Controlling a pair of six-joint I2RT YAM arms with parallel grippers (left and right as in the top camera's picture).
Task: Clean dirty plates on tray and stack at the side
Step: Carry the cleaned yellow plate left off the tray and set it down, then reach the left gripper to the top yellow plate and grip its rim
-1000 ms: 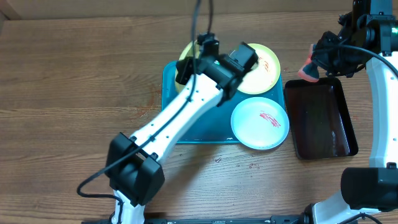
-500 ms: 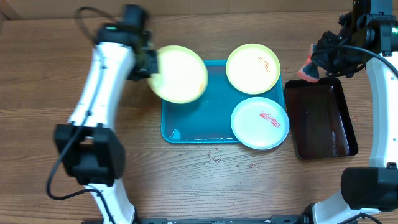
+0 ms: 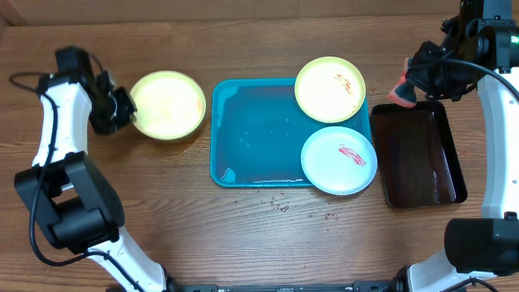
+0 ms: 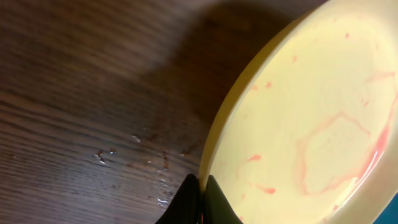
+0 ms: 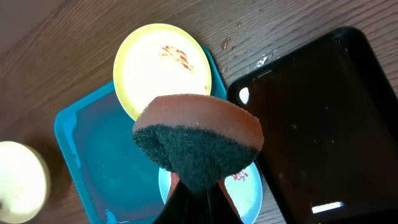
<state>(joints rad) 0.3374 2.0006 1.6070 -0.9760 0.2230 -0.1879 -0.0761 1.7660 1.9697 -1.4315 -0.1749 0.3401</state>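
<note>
Yellow-green rimmed round plastic plate (image 3: 168, 105), faintly pink-streaked, is left of the teal rectangular plastic tray (image 3: 243, 150), rim pinched by the left end effector (image 3: 127, 109); released tilted, it could clatter. Right end effector (image 5: 196, 198) clamps a rust-and-green sponge (image 5: 199, 140).

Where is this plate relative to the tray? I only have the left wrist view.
Observer: The held plate is over bare wood to the left of the teal tray, clear of its rim.
Operator: How many plates are on the tray?
Observer: Two. A second yellow-green plate is at the tray's far right corner and a pale blue plate is at its near right corner. Both have red smears.
Operator: What is the right arm doing?
Observer: The right tool pinches a sponge, raised by the far end of the black tray.
</note>
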